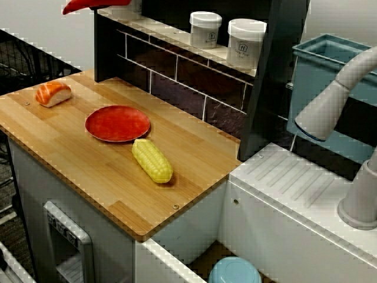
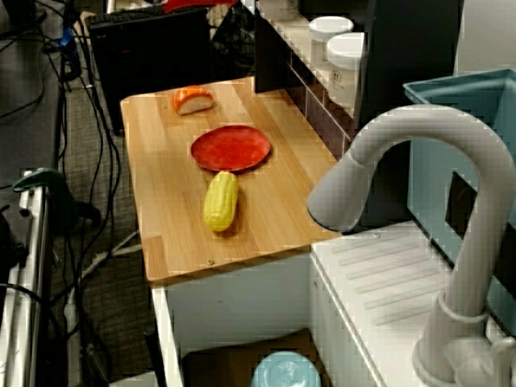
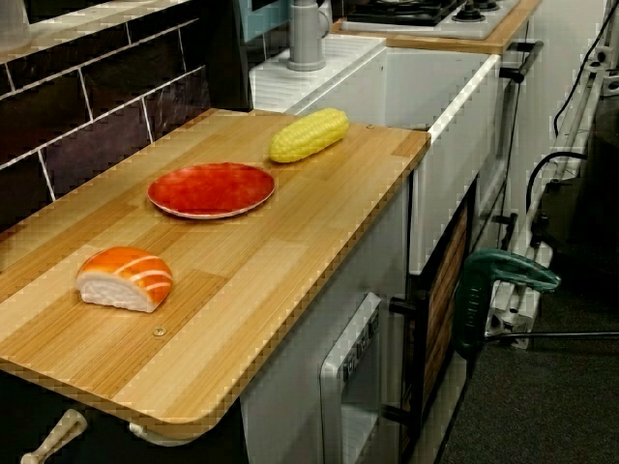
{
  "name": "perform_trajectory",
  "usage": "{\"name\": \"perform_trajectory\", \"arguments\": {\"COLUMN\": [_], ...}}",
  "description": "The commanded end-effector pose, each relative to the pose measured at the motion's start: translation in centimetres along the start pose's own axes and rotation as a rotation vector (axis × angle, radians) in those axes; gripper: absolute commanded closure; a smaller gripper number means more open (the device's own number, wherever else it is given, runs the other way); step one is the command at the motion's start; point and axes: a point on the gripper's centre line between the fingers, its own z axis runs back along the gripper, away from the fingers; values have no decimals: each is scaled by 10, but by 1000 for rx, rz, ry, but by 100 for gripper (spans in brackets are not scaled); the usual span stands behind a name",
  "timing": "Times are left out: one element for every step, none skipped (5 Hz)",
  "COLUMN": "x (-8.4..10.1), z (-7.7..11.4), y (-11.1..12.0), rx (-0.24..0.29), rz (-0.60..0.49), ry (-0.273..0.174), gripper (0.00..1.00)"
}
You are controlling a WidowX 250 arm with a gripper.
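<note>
No gripper shows in any view. On the wooden counter (image 1: 88,171) lies an empty red plate (image 1: 117,123). A yellow corn cob (image 1: 152,160) rests just beside the plate on the sink side, close to its rim. A piece of salmon sushi (image 1: 53,93) sits apart near the counter's far corner. From the sink side, the corn (image 2: 221,201), plate (image 2: 230,147) and sushi (image 2: 193,100) line up along the board. From the sushi end, the sushi (image 3: 125,278) is nearest, then the plate (image 3: 212,188), then the corn (image 3: 309,134).
A tiled back wall carries a shelf with two white jars (image 1: 205,28). A red object (image 1: 88,5) pokes out at the shelf's end. A grey faucet (image 1: 330,100) and white sink top adjoin the counter. A teal bin (image 1: 321,71) stands behind; a blue bowl (image 1: 234,272) sits below.
</note>
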Motion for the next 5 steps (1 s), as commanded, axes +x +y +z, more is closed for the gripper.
{"name": "perform_trajectory", "arguments": {"x": [-13, -13, -12, -12, -13], "z": [13, 2, -17, -33, -38], "y": [-5, -4, -2, 0, 3], "rx": [48, 236, 382, 481, 553], "rz": [-32, -2, -3, -1, 4], "ry": [-29, -98, -128, -138, -162], "gripper": [100, 100, 100, 100, 100]}}
